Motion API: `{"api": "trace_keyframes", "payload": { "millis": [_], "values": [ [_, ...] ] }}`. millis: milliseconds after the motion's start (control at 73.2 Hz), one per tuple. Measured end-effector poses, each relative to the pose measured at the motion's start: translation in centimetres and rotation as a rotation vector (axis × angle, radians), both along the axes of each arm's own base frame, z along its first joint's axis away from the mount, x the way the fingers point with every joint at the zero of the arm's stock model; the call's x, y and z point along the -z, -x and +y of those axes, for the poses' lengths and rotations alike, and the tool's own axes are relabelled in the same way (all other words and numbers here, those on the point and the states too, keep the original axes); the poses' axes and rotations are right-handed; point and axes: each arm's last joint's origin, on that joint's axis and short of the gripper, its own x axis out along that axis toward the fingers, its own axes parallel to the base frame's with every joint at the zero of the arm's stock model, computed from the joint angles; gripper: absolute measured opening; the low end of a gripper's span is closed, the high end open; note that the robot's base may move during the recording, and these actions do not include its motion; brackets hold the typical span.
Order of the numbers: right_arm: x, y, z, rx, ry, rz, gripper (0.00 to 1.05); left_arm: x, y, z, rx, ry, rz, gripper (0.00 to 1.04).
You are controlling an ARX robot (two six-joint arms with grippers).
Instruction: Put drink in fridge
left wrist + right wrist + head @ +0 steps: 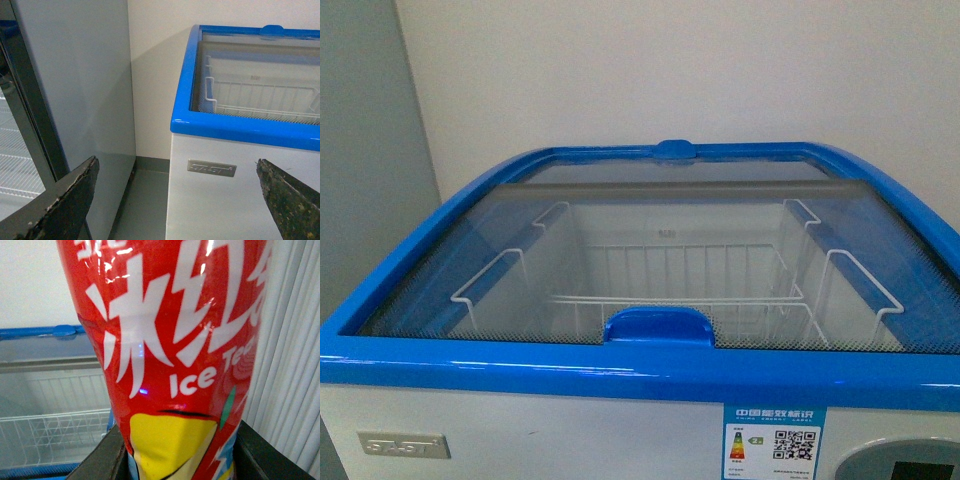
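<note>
Between the fingers of my right gripper [180,462] sits a red iced-tea bottle [175,340], clamped firmly. My left gripper [175,200] hangs spread wide and empty before the fridge [620,365], whose glass lid [650,230] covers the white wire baskets [670,285]. A grey cabinet [85,75] stands just beside it.

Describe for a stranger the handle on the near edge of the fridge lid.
Start at the white chest fridge with the blue rim. On its glass lid, at the middle of the near edge, sits a blue handle. It is wider than the small blue tab on the far rim.
</note>
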Motion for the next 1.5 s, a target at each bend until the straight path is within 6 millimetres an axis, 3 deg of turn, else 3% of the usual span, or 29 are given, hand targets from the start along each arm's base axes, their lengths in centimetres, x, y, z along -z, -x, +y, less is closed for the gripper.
{"api": "trace_keyframes", "payload": {
  "millis": [68, 232, 424, 628, 765, 902, 1079, 1503],
  "values": [
    [0.0, 0.0, 0.0, 0.0, 0.0, 0.0, 0.39, 0.0, 0.0, 0.0, 0.001, 0.0, 0.0, 0.97],
    [0.0, 0.0, 0.0, -0.006, 0.001, 0.0, 0.39, -0.3, -1.4, 0.3, 0.328, 0.287, 0.257, 0.97],
    [0.0, 0.0, 0.0, -0.001, 0.0, -0.001, 0.39, -4.1, -6.3, 0.2, 0.442, 0.286, 0.199, 0.97],
    [0.0, 0.0, 0.0, -0.003, 0.0, -0.001, 0.39, -8.8, -13.3, -2.9, 0.585, -0.003, -0.003, 0.97],
    [0.0, 0.0, 0.0, -0.002, 0.0, -0.001, 0.39, -9.9, -16.8, -8.7, 0.843, -0.418, -0.162, 0.97],
    [0.0, 0.0, 0.0, -0.001, 0.0, -0.001, 0.39, -9.7, -18.8, -12.0, 0.935, -0.681, -0.255, 0.97],
    [0.0, 0.0, 0.0, -0.002, 0.0, -0.001, 0.39, -7.9, -20.6, -14.4, 1.023, -0.933, -0.275, 0.97],
    [0.0, 0.0, 0.0, -0.002, 0.0, -0.001, 0.39, -7.0, -23.2, -16.4, 1.098, -1.171, -0.211, 0.97]
  ]
}}
